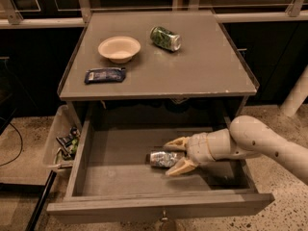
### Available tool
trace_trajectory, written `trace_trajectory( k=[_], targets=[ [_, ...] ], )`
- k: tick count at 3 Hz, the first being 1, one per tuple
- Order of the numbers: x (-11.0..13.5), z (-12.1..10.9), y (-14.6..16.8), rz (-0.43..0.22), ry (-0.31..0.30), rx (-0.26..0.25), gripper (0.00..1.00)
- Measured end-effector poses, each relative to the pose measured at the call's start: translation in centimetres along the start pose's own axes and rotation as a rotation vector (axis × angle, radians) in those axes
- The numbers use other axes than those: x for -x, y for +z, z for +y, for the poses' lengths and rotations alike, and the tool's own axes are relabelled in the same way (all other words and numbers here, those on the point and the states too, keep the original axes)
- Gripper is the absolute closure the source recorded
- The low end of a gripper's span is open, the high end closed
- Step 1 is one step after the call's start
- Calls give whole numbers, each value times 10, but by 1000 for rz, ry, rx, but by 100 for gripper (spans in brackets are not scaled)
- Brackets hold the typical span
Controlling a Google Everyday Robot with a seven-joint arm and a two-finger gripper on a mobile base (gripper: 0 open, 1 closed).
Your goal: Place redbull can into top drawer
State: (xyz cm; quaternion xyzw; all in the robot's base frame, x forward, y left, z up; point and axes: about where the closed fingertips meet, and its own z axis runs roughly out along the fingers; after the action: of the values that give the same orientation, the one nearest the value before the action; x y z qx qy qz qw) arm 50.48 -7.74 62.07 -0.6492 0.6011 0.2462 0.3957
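Note:
The redbull can (162, 158), slim, silvery and crinkled, lies on its side on the floor of the pulled-out top drawer (120, 174). My gripper (173, 155) reaches in from the right. Its two pale fingers (176, 143) are spread on either side of the can's right end and do not squeeze it. The drawer's front panel and small metal knob (164, 219) are at the bottom of the camera view.
On the tabletop (207, 71) sit a cream bowl (119, 48), a green-patterned can (165, 37) on its side and a flat dark-blue snack packet (105, 74). A pale plastic bin (55, 134) with wrappers hangs at the drawer's left.

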Motion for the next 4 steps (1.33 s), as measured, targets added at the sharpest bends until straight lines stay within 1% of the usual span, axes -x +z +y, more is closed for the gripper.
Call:
trace_trajectory(
  k=[1, 2, 3, 4],
  targets=[
    [10, -3, -12, -13, -23, 0, 0],
    [23, -9, -41, 24, -85, -8, 0],
    [31, -21, -84, 53, -143, -9, 0],
    [41, -33, -132, 59, -182, 8, 0]
  ],
)
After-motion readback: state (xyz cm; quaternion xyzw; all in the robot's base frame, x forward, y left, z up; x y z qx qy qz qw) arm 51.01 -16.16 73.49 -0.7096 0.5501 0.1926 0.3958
